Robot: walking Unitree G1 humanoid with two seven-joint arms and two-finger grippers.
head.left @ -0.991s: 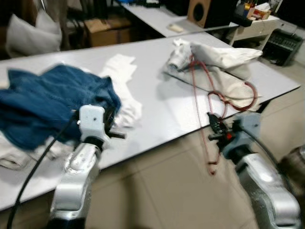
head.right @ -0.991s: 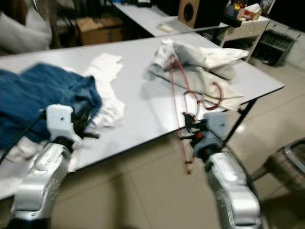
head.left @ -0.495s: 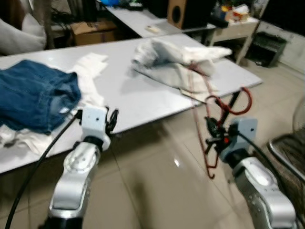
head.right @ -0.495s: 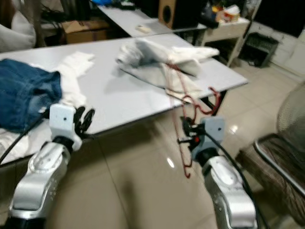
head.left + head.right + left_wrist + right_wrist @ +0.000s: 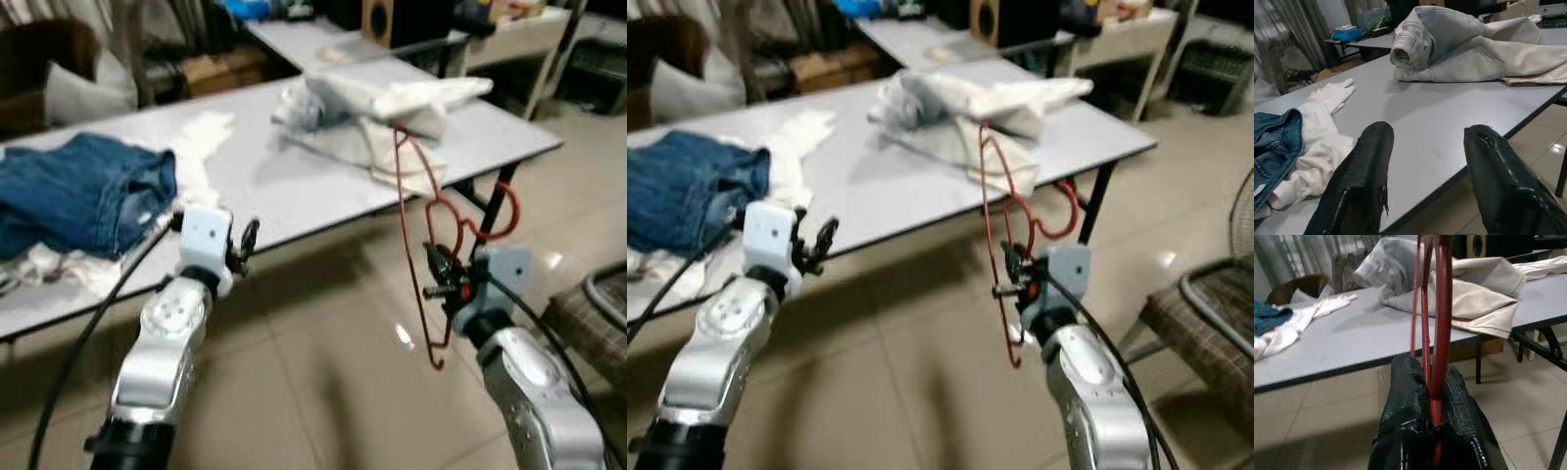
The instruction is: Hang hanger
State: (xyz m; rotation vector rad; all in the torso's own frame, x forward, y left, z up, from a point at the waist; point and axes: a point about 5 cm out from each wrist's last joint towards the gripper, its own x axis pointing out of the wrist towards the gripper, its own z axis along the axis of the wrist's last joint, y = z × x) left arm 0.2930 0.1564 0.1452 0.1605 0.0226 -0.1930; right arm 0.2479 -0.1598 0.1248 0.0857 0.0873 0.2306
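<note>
Beige floor tiles (image 5: 323, 382) run under a long grey bench (image 5: 284, 191) that carries several garments: blue jeans (image 5: 78, 196) at the robot's left end, a white garment (image 5: 201, 147) just beside them, and a heap of pale, off-white clothes (image 5: 377, 108) toward the right end. Behind this bench stands a second bench (image 5: 323, 39) with a wooden speaker box (image 5: 377, 18) at its far end, and part of a chair (image 5: 1205, 313) shows at the right edge of the room. The right tool (image 5: 443, 284) hangs over the floor, in front of the bench's near edge, its two black fingers (image 5: 1405, 406) pressed together on a red wire hanger (image 5: 431, 230). That hanger stands nearly upright in the pinch, held low on its frame, its hook (image 5: 502, 211) curling out to the robot's right and its long wires rising in front of the pale clothes. The left tool (image 5: 245, 240) is raised before the near edge of the bench, close to the jeans and white garment, its fingers (image 5: 1361, 181) spread apart with nothing between them.
</note>
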